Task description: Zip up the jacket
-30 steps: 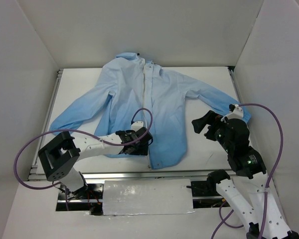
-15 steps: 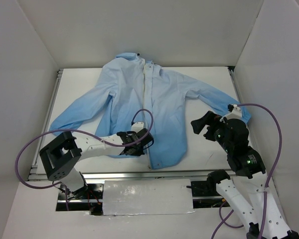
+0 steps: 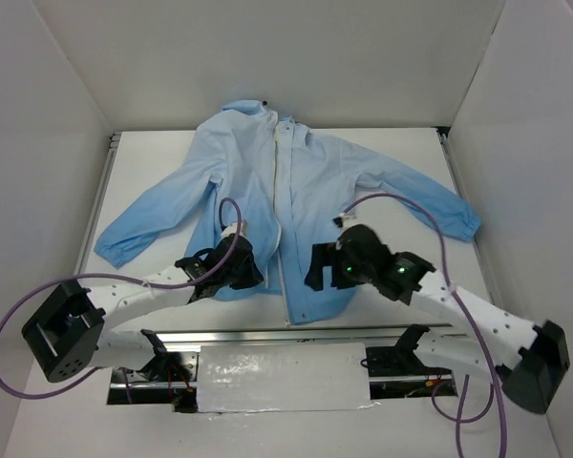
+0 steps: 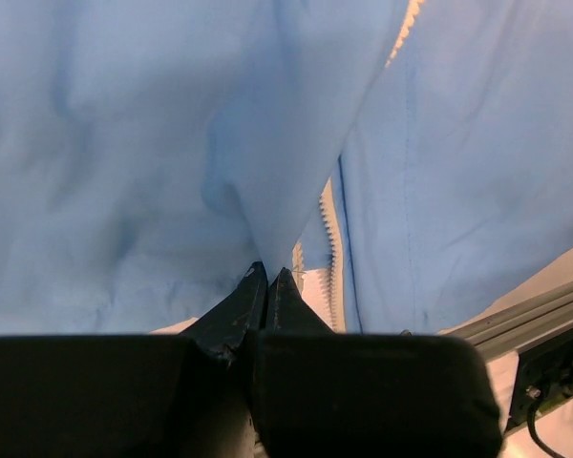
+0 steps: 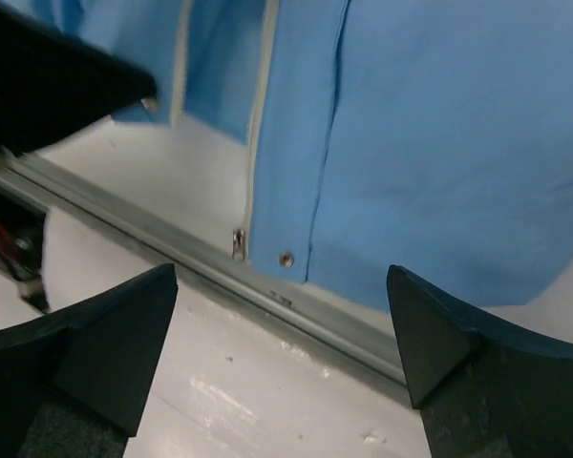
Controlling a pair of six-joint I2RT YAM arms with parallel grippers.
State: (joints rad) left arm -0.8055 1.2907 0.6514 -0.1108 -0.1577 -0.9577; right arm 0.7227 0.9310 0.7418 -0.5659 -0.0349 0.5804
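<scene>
The light-blue jacket (image 3: 315, 181) lies spread face up on the white table, its whitish zipper strip (image 3: 285, 181) running down the front centre. My left gripper (image 3: 253, 275) is shut on the jacket's left front panel near the hem. In the left wrist view the cloth (image 4: 267, 172) rises in a taut fold into the left gripper's (image 4: 269, 275) closed tips, with zipper teeth (image 4: 330, 243) just to their right. My right gripper (image 3: 313, 277) hangs open over the right panel's bottom corner. The right wrist view shows the right gripper (image 5: 282, 277) framing a metal zipper end (image 5: 238, 241) and a snap (image 5: 286, 259).
An aluminium rail (image 5: 172, 250) runs along the table's near edge right under the hem, and another rail (image 3: 97, 205) borders the left side. White walls enclose the table. The right sleeve's cuff (image 3: 463, 227) lies near the right wall and the left cuff (image 3: 110, 250) near the left rail.
The left gripper has shut on the jacket's left panel and lifted it a little. The right arm has swung from the right side of the table over to the jacket's lower hem.
</scene>
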